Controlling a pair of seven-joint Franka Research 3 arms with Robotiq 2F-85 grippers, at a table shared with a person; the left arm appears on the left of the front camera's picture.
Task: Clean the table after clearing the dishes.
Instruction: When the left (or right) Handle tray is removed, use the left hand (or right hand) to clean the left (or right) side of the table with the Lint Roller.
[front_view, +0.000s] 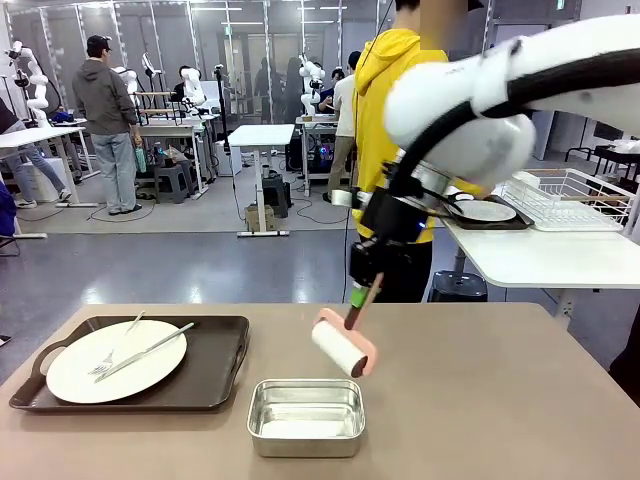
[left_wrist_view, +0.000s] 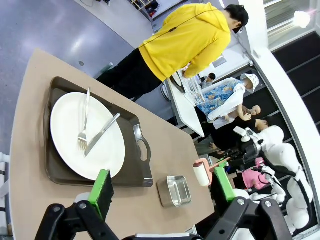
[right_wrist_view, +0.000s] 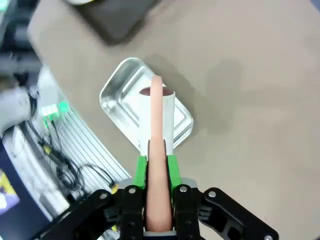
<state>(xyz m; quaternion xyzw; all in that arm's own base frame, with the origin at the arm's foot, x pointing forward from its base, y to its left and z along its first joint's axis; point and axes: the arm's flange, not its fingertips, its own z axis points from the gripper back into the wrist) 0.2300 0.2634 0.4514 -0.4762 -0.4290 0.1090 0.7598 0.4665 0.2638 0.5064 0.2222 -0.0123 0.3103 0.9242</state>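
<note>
Matte brown table (front_view: 480, 400) in an open workshop with a grey floor. At its far left, a plate (front_view: 115, 360) with cutlery on a dark tray (front_view: 215, 375); a steel pan (front_view: 305, 415) near centre. The right gripper (front_view: 362, 295) is clenched on a pink-handled roller (front_view: 342, 347) just beyond the pan. The left gripper (left_wrist_view: 161, 179) gapes empty.

A steel pan (front_view: 305, 416) sits on the counter (front_view: 500, 400), a dark tray (front_view: 215, 375) with a white plate (front_view: 117, 360) to its left. Just behind the pan, the right pincer (front_view: 362, 292) clamps a lint roller (front_view: 342, 345).

White plate (front_view: 75, 378) lies on dark tray (front_view: 226, 362) on table (front_view: 480, 420).
</note>
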